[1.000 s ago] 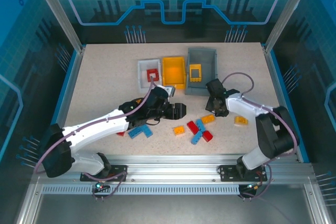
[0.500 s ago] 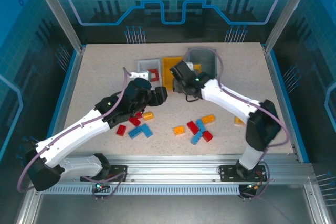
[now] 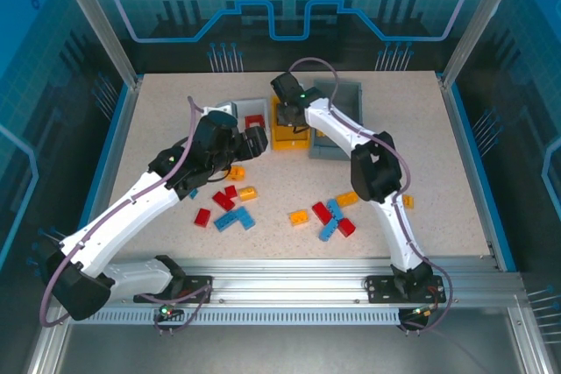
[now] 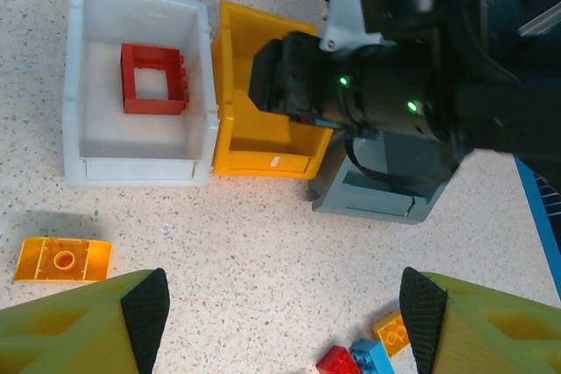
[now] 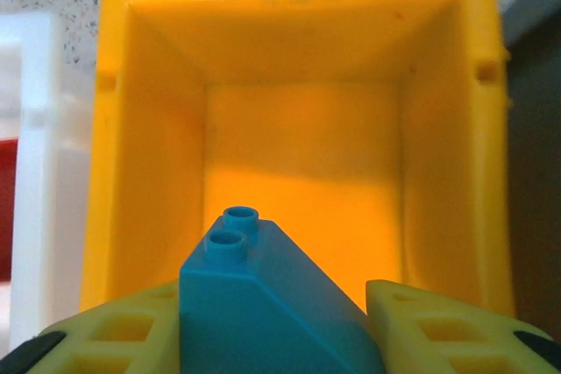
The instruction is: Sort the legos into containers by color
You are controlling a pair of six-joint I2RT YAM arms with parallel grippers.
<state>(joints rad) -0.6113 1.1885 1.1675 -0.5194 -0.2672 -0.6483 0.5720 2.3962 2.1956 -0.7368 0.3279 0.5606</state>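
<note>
The right hand is closed on a blue brick, its fingers pressing the brick's two flat sides, with the studs and the sloped face pointing forward; straight ahead of it lies the open yellow bin, whose floor looks bare; the brick should be light, stiff and not fragile, though smooth plastic is slippery, so the parallel side walls are the place to hold and the slope is not; the left hand stands wide with nothing between its fingers, above the bench; ahead of it and to its left sits the white bin with a red frame inside, best taken across one bar; an orange flat brick lies just beside its left finger; no brand, label or writing can be read.
</note>
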